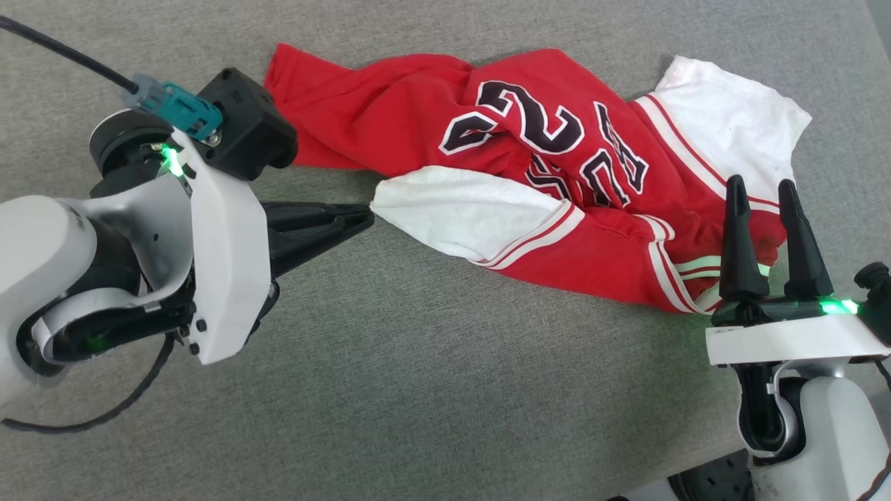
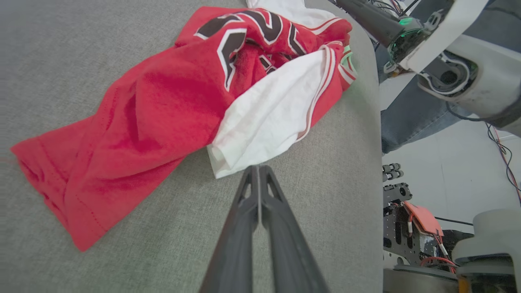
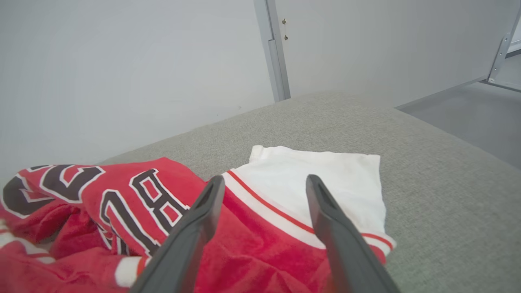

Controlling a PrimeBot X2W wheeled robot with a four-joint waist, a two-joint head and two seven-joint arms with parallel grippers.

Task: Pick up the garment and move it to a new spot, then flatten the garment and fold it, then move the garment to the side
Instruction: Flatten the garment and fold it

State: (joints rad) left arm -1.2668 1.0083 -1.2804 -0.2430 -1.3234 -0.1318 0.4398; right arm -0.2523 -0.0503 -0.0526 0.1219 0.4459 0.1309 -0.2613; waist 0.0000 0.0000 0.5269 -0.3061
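Seen from the head, a soft red jersey-style garment (image 1: pixel 390 118) with white sleeve panels lies bunched on a grey woven tabletop (image 1: pixel 418 383), its black white-edged lettering (image 1: pixel 529 118) facing up. To the left of and below that lettering, the left gripper (image 1: pixel 367 213) hovers above the table with its fingers pressed together, tips at the edge of the near white sleeve (image 1: pixel 452 209). Right of the lettering, the right gripper (image 1: pixel 761 183) points up the view with fingers spread over the striped hem, the far white sleeve (image 1: pixel 731 118) beyond it. From the left wrist, the left gripper (image 2: pixel 258 167) points at the sleeve's (image 2: pixel 264 118) lower edge, below the lettering (image 2: pixel 228 40). No cloth shows between the tips, so a catch cannot be confirmed. From the right wrist, the right gripper (image 3: pixel 264 179) is parted above red cloth (image 3: pixel 260 228), to the right of the lettering (image 3: pixel 150 199) and short of the flat white sleeve (image 3: pixel 325 171). The pick-up likely goes best if the left fingers open, lower to the sleeve and close. If the sleeve slips, the fingers should reopen and reach deeper. The right fingers should drop onto the thick trim and close, then both arms rise together.
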